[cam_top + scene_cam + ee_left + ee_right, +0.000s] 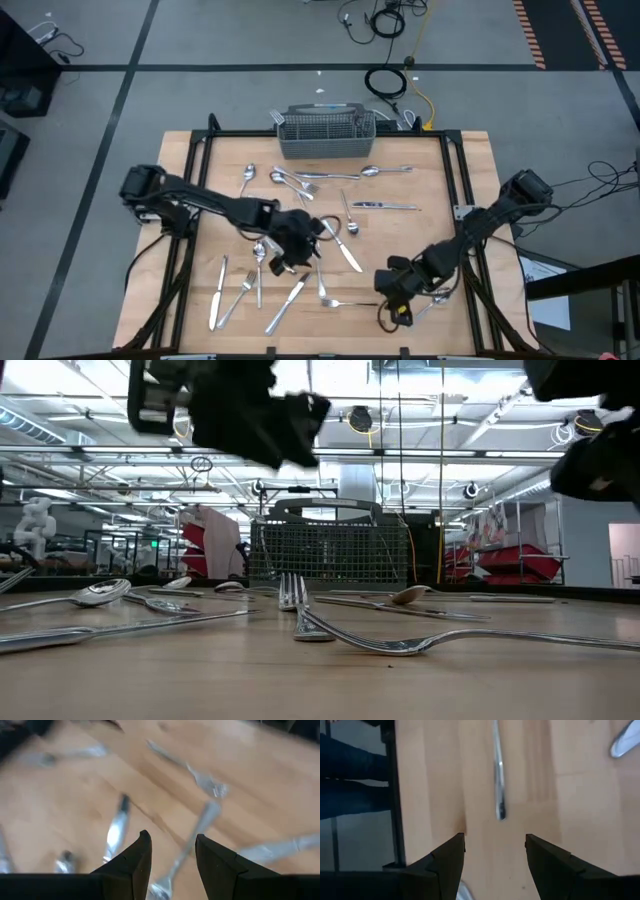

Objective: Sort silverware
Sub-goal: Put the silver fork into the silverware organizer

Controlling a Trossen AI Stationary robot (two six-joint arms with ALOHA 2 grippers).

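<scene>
- A fork (pixel 400 643) lies nearest the table-level camera on the wooden table (pixel 470 190), tines up, with a second fork (pixel 292 595) just behind it and spoons (pixel 100 593) spread across the boards to the side.
- Seen from above, the silverware (pixel 300 215) is scattered over most of the table: knives and forks (pixel 235 292) along the near edge, spoons and knives (pixel 385 205) toward the far side.
- The left gripper (pixel 292 262) hangs above the middle of the scatter, its fingers (pixel 135 862) parted and empty, a fork handle (pixel 192 837) on the table showing between them.
- The right gripper (pixel 395 300) sits low at the near right corner, fingers (pixel 547 857) spread, gripping nothing; a slim utensil handle (pixel 498 775) lies on the boards ahead of it.
- At the far edge stands a grey wire-mesh basket (pixel 326 135); its contents cannot be made out.
- Cables (pixel 390 80) lie on the floor beyond the table.
</scene>
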